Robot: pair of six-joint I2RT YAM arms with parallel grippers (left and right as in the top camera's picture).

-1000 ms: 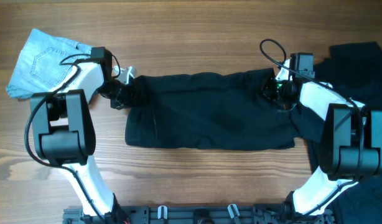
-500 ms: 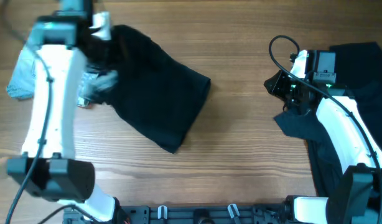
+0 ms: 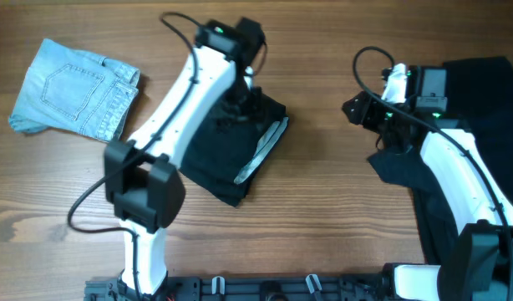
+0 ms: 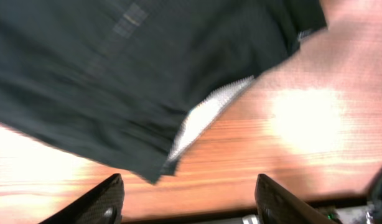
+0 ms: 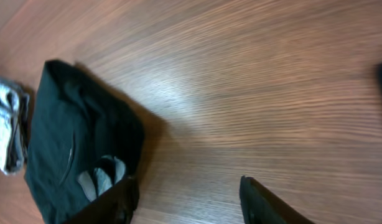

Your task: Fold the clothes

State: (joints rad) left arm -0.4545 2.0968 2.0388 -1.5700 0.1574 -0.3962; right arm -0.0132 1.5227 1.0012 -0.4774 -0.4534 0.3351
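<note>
The black shorts lie folded in a bundle at mid-table, with a strip of pale waistband lining showing along the right edge. My left gripper hovers over the bundle's far end, open and empty. In the left wrist view the black shorts and the lining lie below the spread fingers. My right gripper is open over bare wood, well to the right of the shorts. Its wrist view shows the shorts at left.
A folded light-blue denim pair lies at the far left. A heap of dark garments covers the right side under my right arm. Bare wood separates the shorts from that heap.
The shorts, spread wide and held at both ends, are now folded into a bundle. Both grippers have let go and opened. The right arm moved up.
</note>
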